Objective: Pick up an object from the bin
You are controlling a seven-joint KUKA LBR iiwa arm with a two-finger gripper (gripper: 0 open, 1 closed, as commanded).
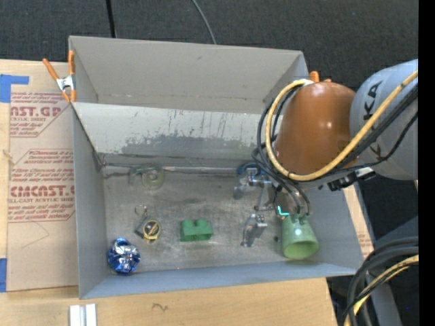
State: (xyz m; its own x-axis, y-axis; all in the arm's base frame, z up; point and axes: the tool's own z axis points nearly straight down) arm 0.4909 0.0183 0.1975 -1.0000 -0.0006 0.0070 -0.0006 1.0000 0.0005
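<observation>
Bin (92, 202): grey metal, floor mostly bare, things well spread out.

Gripper (250, 208) low over the right half of the floor, reaching in from the right. Fingers stand apart, one toward the back wall, one toward the front. Nothing shows between them, only bare floor.

Nearest thing: cup (300, 238), pale green, lying on its side in the front right corner, just beside the gripper's front finger on its right. Long axis runs back to front, leaning a little to the right. Narrow end points toward the back wall and sits under the wrist. The wide end points at the front wall. Whether cup and finger touch cannot be told.

Count, one of each, five in all:
- one cup, as above.
- one block (196, 231), darker green, flat on the floor left of the gripper, apart from it.
- one disc (151, 229), small, gold and black, left of the block.
- one ball (124, 257), blue, shiny, crumpled, front left corner.
- one ring (151, 176), clear, faint, near the foot of the back wall, left side.

None of them touch each other.
</observation>
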